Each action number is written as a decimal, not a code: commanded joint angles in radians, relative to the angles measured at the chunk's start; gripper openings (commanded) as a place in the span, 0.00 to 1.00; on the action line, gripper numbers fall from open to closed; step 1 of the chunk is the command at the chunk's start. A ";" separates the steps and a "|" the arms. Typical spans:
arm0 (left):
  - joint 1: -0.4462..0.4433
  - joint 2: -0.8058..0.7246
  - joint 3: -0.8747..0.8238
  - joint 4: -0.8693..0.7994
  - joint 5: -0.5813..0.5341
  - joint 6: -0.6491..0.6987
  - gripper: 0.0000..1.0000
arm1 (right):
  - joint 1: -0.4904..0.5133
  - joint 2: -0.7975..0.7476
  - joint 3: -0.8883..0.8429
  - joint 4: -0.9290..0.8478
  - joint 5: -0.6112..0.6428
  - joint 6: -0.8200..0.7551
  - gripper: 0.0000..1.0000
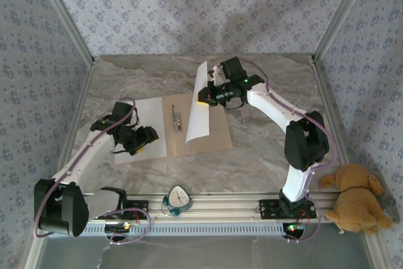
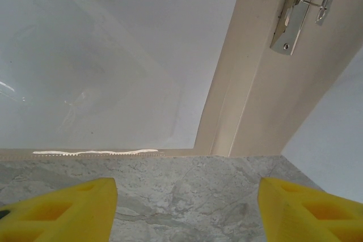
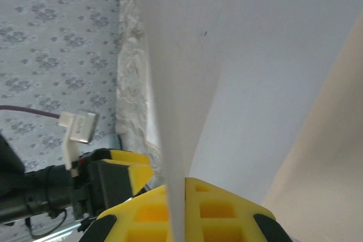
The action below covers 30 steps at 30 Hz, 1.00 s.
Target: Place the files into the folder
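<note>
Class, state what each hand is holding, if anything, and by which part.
The right hand pinches a thin white rectangular paper sheet by one edge, raised above the flat tan cardboard folder. The left hand is open, holding nothing.

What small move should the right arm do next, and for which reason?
Probably lower the held sheet flat onto the folder's bare right half. The right end effector is shut on that sheet's edge and holds it tilted up over the folder, while the other sheet already lies on the left half.
</note>
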State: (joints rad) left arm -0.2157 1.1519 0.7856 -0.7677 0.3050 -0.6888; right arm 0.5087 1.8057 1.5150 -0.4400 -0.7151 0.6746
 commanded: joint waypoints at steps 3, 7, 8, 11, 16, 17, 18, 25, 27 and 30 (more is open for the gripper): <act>0.007 -0.027 -0.004 -0.036 -0.008 0.015 0.67 | 0.011 0.010 0.027 0.032 -0.087 0.009 0.00; 0.007 -0.027 -0.005 -0.037 -0.012 0.016 0.67 | 0.001 0.015 -0.019 0.042 -0.097 -0.017 0.00; 0.007 -0.026 -0.006 -0.037 -0.012 0.018 0.67 | -0.005 0.019 -0.036 0.044 -0.093 -0.024 0.00; 0.007 -0.025 -0.003 -0.038 -0.012 0.015 0.67 | -0.027 0.042 -0.065 0.008 -0.058 -0.076 0.00; 0.007 -0.023 0.002 -0.048 -0.018 0.021 0.67 | -0.060 0.086 -0.102 -0.033 -0.007 -0.143 0.00; 0.007 -0.023 0.003 -0.051 -0.020 0.023 0.67 | -0.066 0.094 -0.109 -0.041 0.004 -0.158 0.00; 0.007 -0.025 0.003 -0.053 -0.021 0.023 0.67 | -0.072 0.099 -0.113 -0.049 0.013 -0.170 0.00; 0.007 -0.024 0.004 -0.059 -0.022 0.021 0.67 | -0.107 0.134 -0.157 -0.075 0.061 -0.233 0.00; 0.007 -0.024 0.007 -0.060 -0.021 0.021 0.67 | -0.113 0.146 -0.164 -0.081 0.076 -0.244 0.00; 0.007 -0.026 0.010 -0.062 -0.020 0.020 0.67 | -0.116 0.158 -0.175 -0.069 0.081 -0.247 0.00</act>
State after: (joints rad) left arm -0.2157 1.1515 0.7803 -0.7914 0.2974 -0.6880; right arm 0.3985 1.9434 1.3521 -0.4835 -0.6579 0.4633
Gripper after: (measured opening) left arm 0.672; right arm 0.046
